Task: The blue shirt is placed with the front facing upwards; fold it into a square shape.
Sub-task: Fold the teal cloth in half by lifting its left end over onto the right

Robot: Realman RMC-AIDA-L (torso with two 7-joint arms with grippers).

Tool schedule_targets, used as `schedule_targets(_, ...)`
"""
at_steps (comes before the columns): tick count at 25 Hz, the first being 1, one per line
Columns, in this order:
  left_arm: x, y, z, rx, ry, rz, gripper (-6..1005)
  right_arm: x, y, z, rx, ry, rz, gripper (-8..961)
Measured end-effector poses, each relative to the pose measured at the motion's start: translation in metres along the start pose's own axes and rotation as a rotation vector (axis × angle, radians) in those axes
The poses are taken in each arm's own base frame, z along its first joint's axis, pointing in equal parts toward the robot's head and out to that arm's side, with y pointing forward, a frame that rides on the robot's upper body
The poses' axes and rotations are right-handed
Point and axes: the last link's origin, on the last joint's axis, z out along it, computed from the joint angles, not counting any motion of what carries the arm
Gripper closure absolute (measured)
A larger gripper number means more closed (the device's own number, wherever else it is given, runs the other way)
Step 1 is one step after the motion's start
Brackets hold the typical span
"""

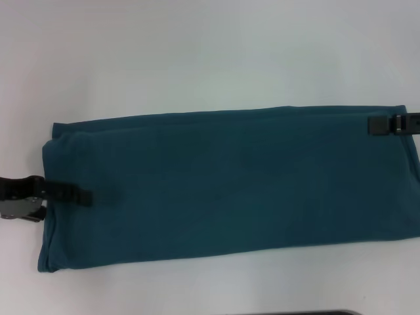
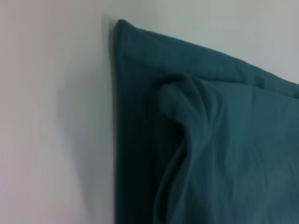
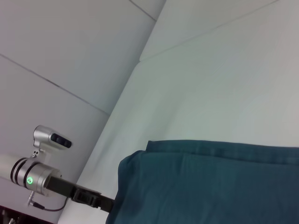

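Note:
The blue shirt (image 1: 230, 184) lies folded into a long teal band across the white table (image 1: 197, 52), with no print or collar showing. My left gripper (image 1: 69, 195) reaches over the band's left end at mid-height, touching the cloth. My right gripper (image 1: 380, 125) hovers over the far corner of the right end. In the left wrist view the shirt (image 2: 224, 154) shows its layered corner with a raised wrinkle. The right wrist view looks along the shirt (image 3: 210, 186) toward the left gripper (image 3: 91, 198) at the other end.
White table surface surrounds the shirt, with the widest bare stretch behind it. A thin dark edge (image 1: 295, 313) shows at the front of the head view. Grey wall panels (image 3: 70, 46) rise beyond the table's left end.

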Motion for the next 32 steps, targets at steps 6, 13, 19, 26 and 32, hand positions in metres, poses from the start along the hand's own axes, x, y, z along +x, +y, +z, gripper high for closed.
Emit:
schedule_targets(6,0.004,0.009,0.009,-0.014,-0.016,0.023,83,0.0,0.0,0.0,0.001,0.003,-0.001,58)
schedule_targets(13,0.01,0.024,0.021,-0.039,-0.047,0.065,99,0.0,0.0,0.0,0.002,0.003,-0.002,58)
schedule_targets(19,0.01,0.03,0.01,-0.086,-0.009,0.113,133,0.0,0.001,0.0,-0.005,0.004,-0.002,58)
schedule_targets(26,0.008,0.032,0.005,-0.116,-0.008,0.146,354,-0.002,0.004,0.0,-0.019,0.001,-0.008,58)
schedule_targets(32,0.007,0.032,0.005,-0.113,-0.011,0.156,479,-0.004,0.005,0.001,-0.023,0.004,-0.011,58)
